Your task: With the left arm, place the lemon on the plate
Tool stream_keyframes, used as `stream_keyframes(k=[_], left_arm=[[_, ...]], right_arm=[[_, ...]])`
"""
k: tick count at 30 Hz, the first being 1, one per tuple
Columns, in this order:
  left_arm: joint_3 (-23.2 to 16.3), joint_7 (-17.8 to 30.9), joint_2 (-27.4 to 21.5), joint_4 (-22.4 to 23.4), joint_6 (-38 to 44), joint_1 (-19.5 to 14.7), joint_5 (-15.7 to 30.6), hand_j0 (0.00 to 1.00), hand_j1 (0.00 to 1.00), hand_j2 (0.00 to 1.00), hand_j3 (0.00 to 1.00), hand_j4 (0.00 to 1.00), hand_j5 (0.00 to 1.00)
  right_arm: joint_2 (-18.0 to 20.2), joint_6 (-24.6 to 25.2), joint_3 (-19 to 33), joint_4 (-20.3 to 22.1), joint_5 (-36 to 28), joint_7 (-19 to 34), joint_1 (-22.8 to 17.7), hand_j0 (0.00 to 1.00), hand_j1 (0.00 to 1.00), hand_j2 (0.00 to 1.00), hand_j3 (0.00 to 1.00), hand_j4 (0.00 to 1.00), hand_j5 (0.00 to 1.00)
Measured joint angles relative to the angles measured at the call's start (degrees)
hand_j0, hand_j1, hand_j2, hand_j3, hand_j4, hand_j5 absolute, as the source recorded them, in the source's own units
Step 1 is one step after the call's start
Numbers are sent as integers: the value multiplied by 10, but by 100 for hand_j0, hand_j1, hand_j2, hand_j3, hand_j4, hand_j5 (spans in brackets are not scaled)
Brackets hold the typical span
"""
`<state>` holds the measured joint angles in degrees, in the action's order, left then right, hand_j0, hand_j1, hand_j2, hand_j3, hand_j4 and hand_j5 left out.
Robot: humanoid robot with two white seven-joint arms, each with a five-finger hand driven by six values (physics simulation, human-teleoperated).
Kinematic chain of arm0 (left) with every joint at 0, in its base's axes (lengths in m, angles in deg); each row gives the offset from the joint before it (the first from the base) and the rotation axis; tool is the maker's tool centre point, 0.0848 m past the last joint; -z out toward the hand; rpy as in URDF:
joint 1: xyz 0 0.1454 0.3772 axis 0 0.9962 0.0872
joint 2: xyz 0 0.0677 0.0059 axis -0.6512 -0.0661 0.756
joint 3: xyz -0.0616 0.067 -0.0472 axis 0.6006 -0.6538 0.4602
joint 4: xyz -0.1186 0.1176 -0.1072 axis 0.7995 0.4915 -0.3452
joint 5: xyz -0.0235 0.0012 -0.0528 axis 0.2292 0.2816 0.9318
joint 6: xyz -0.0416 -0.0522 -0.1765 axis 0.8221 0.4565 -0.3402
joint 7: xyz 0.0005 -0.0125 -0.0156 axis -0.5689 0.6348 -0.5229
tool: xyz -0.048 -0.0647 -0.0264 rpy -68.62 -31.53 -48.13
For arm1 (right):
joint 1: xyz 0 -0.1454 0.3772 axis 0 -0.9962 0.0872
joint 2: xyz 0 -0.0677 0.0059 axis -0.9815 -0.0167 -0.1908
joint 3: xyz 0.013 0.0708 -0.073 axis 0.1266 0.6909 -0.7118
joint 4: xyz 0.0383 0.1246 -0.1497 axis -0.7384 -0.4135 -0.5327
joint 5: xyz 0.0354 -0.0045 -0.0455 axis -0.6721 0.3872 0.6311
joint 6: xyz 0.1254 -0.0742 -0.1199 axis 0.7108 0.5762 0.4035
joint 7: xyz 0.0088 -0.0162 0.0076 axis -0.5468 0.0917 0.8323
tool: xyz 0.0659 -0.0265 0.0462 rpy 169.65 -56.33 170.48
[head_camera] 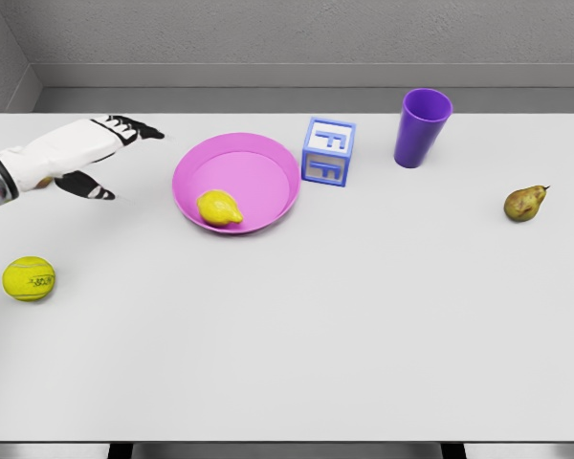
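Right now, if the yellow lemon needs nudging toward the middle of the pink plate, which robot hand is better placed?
Left. The left robot hand hovers open just left of the round pink plate, where the yellow lemon already lies near the front rim. The right arm is out of view.

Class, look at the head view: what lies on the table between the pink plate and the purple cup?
The blue letter block stands between the pink plate and the purple cup, shown in the head view.

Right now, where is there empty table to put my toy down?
The whole front of the table is bare, from the tennis ball to below the pear. It's crowded at the back: left hand, plate holding the lemon, letter block, purple cup.
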<state>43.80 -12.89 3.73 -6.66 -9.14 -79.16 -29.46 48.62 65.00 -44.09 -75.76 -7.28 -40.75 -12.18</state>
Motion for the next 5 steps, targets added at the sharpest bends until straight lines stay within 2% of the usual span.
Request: stream_keyframes(k=[5], left_arm=[[15, 0, -7, 6, 0, 0, -1, 100, 100, 100, 100, 100, 100]], right_arm=[[0, 0, 0, 0, 0, 0, 0, 100, 100, 100, 100, 100, 100]])
